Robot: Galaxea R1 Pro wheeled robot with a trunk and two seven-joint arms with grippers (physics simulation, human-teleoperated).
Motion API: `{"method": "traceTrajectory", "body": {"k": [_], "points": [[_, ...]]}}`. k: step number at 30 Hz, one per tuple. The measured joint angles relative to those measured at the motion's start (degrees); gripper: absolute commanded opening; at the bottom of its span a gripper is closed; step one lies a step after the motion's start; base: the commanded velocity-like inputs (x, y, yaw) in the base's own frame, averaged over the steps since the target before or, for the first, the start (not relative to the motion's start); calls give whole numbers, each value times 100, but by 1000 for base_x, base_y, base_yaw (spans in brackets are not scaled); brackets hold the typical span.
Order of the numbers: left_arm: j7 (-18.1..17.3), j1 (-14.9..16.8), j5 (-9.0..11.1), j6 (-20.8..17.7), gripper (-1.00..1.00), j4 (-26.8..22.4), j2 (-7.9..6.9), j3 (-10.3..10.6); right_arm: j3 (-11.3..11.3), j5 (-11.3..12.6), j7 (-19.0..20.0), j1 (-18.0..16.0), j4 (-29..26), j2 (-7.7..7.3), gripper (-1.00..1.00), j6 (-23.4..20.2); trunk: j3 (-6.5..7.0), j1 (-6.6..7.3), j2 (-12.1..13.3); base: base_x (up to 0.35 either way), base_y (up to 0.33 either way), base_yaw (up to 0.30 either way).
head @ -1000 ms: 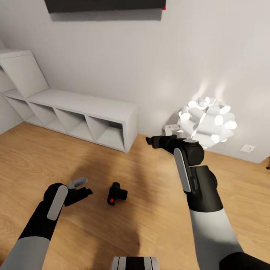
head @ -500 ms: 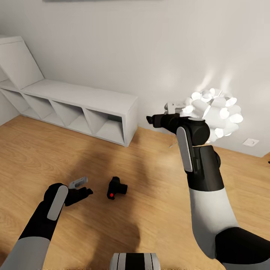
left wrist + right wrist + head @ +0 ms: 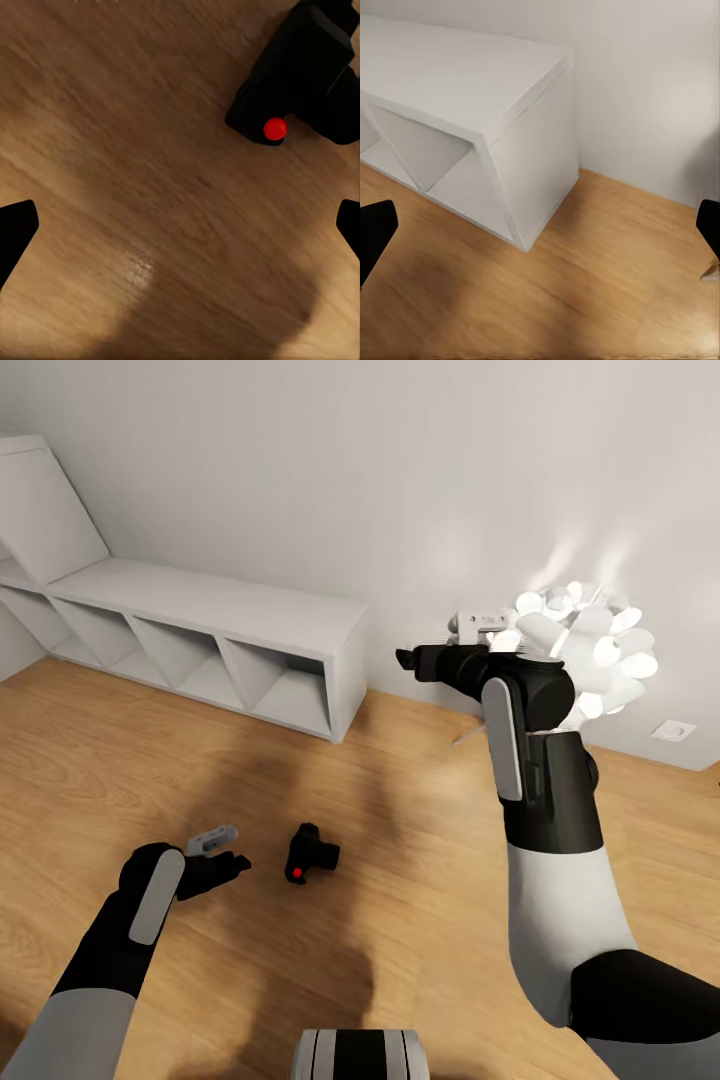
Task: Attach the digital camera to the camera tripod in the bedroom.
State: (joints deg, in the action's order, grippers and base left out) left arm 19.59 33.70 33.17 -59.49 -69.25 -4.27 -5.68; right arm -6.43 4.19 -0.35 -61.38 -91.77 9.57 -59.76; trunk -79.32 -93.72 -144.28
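Starting at the left of the head view, white cube shelves (image 3: pixel 200 650) run low along the pale grey wall (image 3: pixel 330 470), their open compartments facing the room. Below them the left arm reaches down over the wood floor (image 3: pixel 90 760), and the left end effector (image 3: pixel 222 852) hangs low above the planks with its fingers spread wide and nothing between them; in the left wrist view only the two dark fingertips (image 3: pixel 16 232) show at the frame's edges, far apart, with bare floor (image 3: pixel 150 225) between. Just to the right of that end effector lies the camera (image 3: pixel 309 855), a small black box resting on the floor with its red button (image 3: pixel 297 873) visible; it is near the fingers but not touching them. The left wrist view shows the camera (image 3: pixel 304 75) ahead of the fingers, outside their span. Farther right, the right arm is raised, its right end effector (image 3: pixel 415 659) pointing toward the shelves' end; the right wrist view shows its tips (image 3: pixel 375 232) wide apart and empty, facing the shelves (image 3: pixel 472 97). Behind it glows a white lamp (image 3: pixel 585 650).
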Motion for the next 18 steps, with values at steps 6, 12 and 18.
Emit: {"method": "traceTrajectory", "body": {"k": [6,12,18], "points": [[-192,0,-192,1,100,0,0,0,0,0,0,193,0,0,100,0,0,0,0,0,0,0],[-385,0,-383,1,100,0,0,0,0,0,0,237,0,0,100,0,0,0,0,0,0,0],[-578,0,-575,2,100,0,0,0,0,0,0,237,0,0,100,0,0,0,0,0,0,0]]}}
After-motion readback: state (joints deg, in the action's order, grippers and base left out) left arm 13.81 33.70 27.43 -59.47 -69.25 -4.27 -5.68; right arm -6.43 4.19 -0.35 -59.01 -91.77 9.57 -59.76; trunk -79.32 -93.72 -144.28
